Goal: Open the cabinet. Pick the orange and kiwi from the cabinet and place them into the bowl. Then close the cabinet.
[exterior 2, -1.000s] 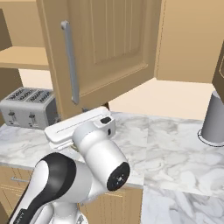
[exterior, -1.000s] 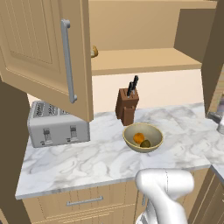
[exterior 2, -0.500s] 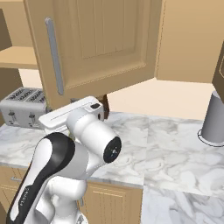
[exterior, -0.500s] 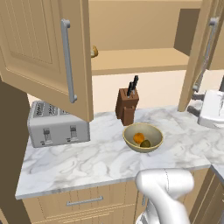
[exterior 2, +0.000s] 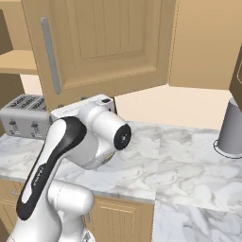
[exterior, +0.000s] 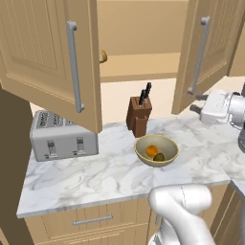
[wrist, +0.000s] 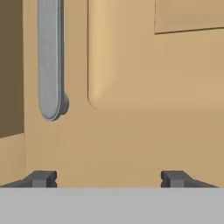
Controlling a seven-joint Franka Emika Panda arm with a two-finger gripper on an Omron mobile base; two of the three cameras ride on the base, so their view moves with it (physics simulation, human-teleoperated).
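Swung further toward shut since a second ago, the right-hand door of the cabinet now hangs partly closed with the robot's white hand just beside its lower edge, while the left-hand door stands wide open. Both doors are light wood with raised rectangular panels, and each carries a straight, round-ended grey bar handle set upright. Inside, a plain pale shelf shows, with a small tan-brown roundish item at its left end, half hidden by the open door. Below runs the table, a white marble slab with grey veining over low wood drawer fronts. On it, from big to small, sit a boxy brushed-silver toaster at the left, a dark brown wooden knife block with black handles sticking up, and the bowl, round, shallow and tan-beige with a yellowish inside, just in front of the block. The orange, a bright smooth ball, and the kiwi, a dark olive oval, lie touching each other inside the bowl. A grey cylinder stands on the table at the far right. In the hand view the pincer faces the door's flat wood close up, its two dark tips spread wide apart and holding nothing, the handle's rounded lower end above the left tip.
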